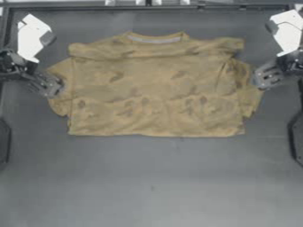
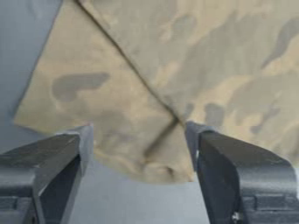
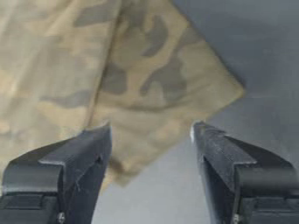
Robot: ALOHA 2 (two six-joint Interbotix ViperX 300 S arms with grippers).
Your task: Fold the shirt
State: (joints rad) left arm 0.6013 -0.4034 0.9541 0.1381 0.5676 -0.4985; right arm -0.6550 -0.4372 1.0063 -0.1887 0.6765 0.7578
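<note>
One shirt (image 1: pixel 155 86) is spread flat on the far half of the table (image 1: pixel 148 181), collar toward the far edge, its hem apparently already folded up so that its long axis runs side to side. Each sleeve is flanked by a claw: the left gripper (image 1: pixel 52 88) is placed at the left sleeve (image 2: pixel 99 109), the right gripper (image 1: pixel 262 80) at the right sleeve (image 3: pixel 169 83). Both sets of jaws are held wide, nothing gripped. Each sleeve edge is seen between its claw's open jaws, so both arms are judged equally near.
</note>
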